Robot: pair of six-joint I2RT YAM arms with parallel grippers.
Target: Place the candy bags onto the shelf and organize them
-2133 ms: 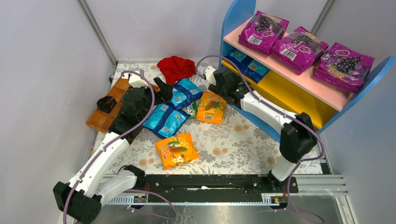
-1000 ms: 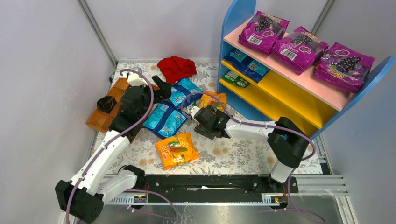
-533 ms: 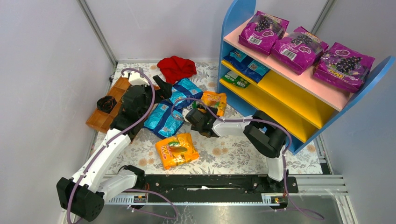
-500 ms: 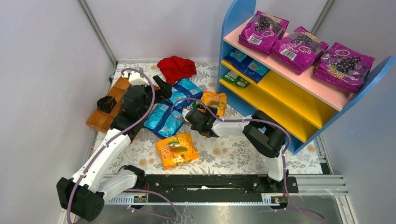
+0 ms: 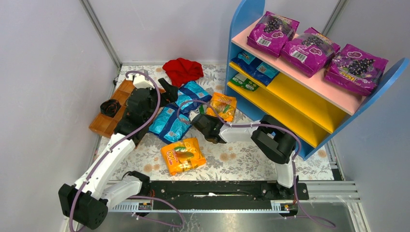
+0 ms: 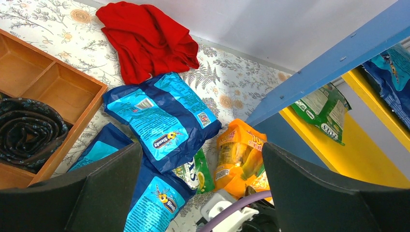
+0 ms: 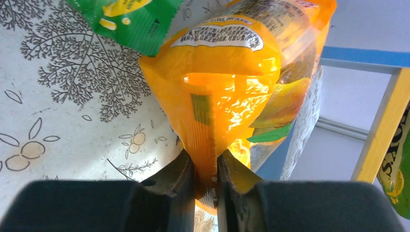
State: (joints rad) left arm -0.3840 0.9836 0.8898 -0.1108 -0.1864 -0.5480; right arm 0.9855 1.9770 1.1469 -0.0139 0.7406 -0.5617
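My right gripper (image 5: 209, 117) (image 7: 205, 162) is shut on the crimped end seam of an orange candy bag (image 5: 223, 106) (image 7: 232, 63), whose gripped end is raised off the mat. A green candy bag (image 5: 198, 112) (image 7: 130, 19) lies beside it. Two blue candy bags (image 5: 193, 94) (image 5: 169, 123) overlap to the left, and another orange one (image 5: 183, 155) lies nearer the front. My left gripper (image 5: 164, 99) (image 6: 201, 147) hovers open above the blue bags, holding nothing. The shelf (image 5: 300, 72) stands at the right with blue bags (image 5: 256, 66) and a green bag (image 5: 244, 82) on its yellow boards.
Three magenta grape bags (image 5: 309, 48) fill the pink top board. A red cloth (image 5: 183, 70) lies at the back of the mat. A wooden compartment tray (image 5: 123, 92) with a dark coiled item (image 5: 110, 106) sits at the left. The shelf's blue side panel (image 6: 333, 63) rises close to the right of the pile.
My right arm came back from the shelf to the pile and its jaws closed on the orange bag's end seam, tilting that bag up. The left arm stayed put.
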